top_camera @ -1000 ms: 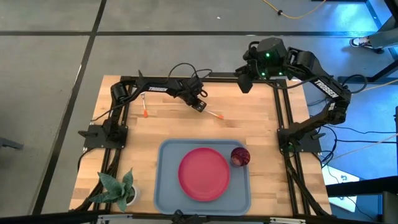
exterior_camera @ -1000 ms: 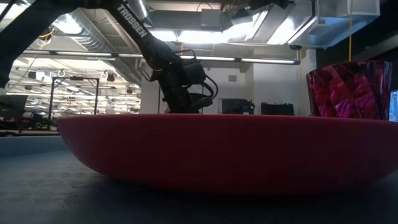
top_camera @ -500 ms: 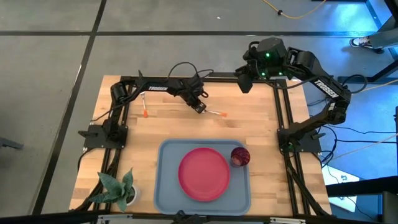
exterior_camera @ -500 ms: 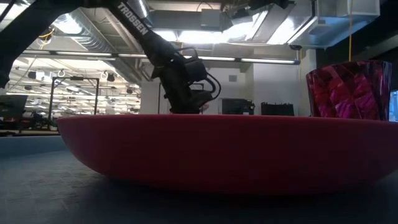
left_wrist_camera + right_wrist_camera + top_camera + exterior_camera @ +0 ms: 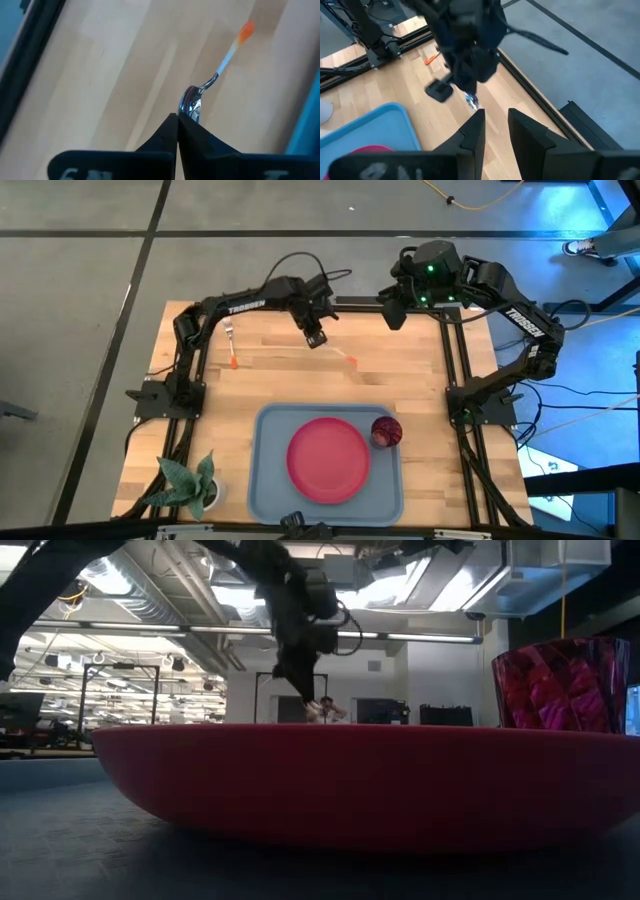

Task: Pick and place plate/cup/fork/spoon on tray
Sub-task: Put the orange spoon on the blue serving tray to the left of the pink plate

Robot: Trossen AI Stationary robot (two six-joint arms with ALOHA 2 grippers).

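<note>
My left gripper (image 5: pixel 317 339) is above the far middle of the table, shut on the spoon (image 5: pixel 340 352). The spoon has a silver bowl and a thin handle with an orange end (image 5: pixel 245 31). The fork (image 5: pixel 231 346) lies flat on the wood at the far left. The pinkish-red plate (image 5: pixel 328 459) lies on the grey-blue tray (image 5: pixel 268 480) at the near edge. The dark red cup (image 5: pixel 386 431) stands on the tray's far right corner. My right gripper (image 5: pixel 495 131) is open and empty, raised at the far right. My left gripper pinches the spoon's silver bowl (image 5: pixel 191 102) between its two fingertips. The fingers point down from above. The spoon is lifted clear of the table and slants away below the fingers, its orange handle end toward the table's right.
A small potted plant (image 5: pixel 190 482) stands at the near left corner. Black frame rails (image 5: pixel 455 370) run along the table's left, far and right sides. Bare wood lies between the tray and the far rail.
My left gripper has risen from the table and drawn a little toward the far edge, after closing on the spoon. The spoon has come up with it, from lying on the wood to hanging clear below the fingers.
</note>
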